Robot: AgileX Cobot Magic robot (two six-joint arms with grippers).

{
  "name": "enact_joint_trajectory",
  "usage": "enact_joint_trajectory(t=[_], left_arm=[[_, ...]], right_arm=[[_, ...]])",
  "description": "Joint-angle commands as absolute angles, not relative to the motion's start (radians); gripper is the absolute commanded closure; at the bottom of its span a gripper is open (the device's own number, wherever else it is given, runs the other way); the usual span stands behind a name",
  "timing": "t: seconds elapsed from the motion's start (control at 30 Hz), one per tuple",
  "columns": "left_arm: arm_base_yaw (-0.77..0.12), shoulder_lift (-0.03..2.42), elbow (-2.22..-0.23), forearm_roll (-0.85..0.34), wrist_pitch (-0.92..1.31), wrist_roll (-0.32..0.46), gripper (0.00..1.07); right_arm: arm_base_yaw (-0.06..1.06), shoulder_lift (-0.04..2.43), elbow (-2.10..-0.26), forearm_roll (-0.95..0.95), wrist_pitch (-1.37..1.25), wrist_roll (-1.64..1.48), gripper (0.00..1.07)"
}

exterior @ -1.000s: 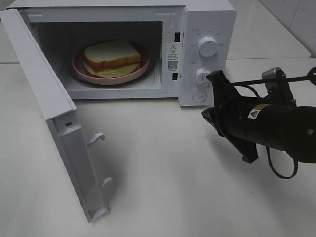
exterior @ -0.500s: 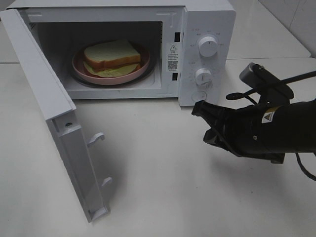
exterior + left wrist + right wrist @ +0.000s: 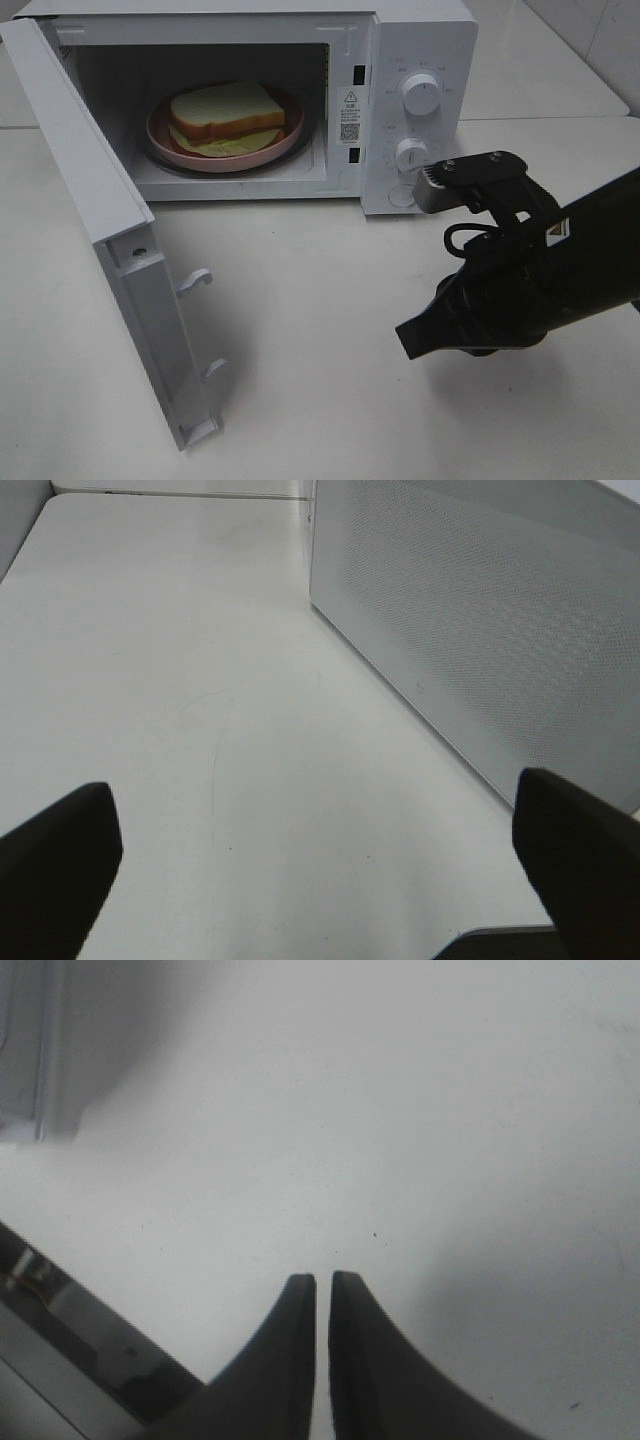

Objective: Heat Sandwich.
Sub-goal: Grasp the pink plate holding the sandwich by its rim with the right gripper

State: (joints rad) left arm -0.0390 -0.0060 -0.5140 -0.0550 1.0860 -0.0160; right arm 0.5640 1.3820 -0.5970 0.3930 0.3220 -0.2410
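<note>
Exterior high, entry by M: the sandwich (image 3: 226,112) lies on the pink plate (image 3: 160,137), and both are inside the microwave (image 3: 430,40) cavity. The door (image 3: 100,220) stands wide open. Loading looks done, the door is not yet shut.

K: Grippers?

M: From above, the right gripper (image 3: 412,338) is over the bare table (image 3: 300,420) in front of the microwave, well apart from the sandwich. The right wrist view shows its jaws almost together with only a thin slit, and nothing between them. The left gripper (image 3: 312,800) is outside the overhead frame. In the left wrist view its jaws are spread wide and empty, near a perforated grey panel (image 3: 480,630). That is probably the door's outer face, but I'm not certain.

K: Handling note, in case the sandwich has to be shifted?

M: Judgement only. It should be light. The bread is soft and would dent under any pinch. The pale filling sheet pokes out along the front edge, so I expect the layers to slide or shed if squeezed or tilted. Do not grip the bread. Take the plate by its rim, on the side facing the door opening, and keep it level.

K: And the plate?

M: Stiff and probably smooth, so likely slippery. It needs a firm, square bite on the rim. Room between the rim and the cavity walls looks tight.
</note>
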Motion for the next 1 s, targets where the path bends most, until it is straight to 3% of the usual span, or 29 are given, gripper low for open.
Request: enact_joint_trajectory(t=[0.03, 0.43, 0.6, 1.0], left_arm=[[-0.038, -0.011, -0.515, -0.057, 1.073, -0.018, 0.07], [-0.038, -0.011, -0.515, -0.057, 1.073, -0.018, 0.07], [-0.038, -0.011, -0.515, -0.057, 1.073, -0.018, 0.07], [-0.038, -0.011, -0.515, -0.057, 1.073, -0.018, 0.07]], right_arm=[[0.568, 1.372, -0.674, 0.323, 0.459, -0.405, 1.0], [0.567, 1.372, -0.879, -0.018, 0.692, -0.45, 0.98], [0.562, 1.372, -0.907, -0.044, 0.748, -0.532, 0.97], [0.562, 1.373, -0.924, -0.054, 0.887, -1.194, 0.96]])
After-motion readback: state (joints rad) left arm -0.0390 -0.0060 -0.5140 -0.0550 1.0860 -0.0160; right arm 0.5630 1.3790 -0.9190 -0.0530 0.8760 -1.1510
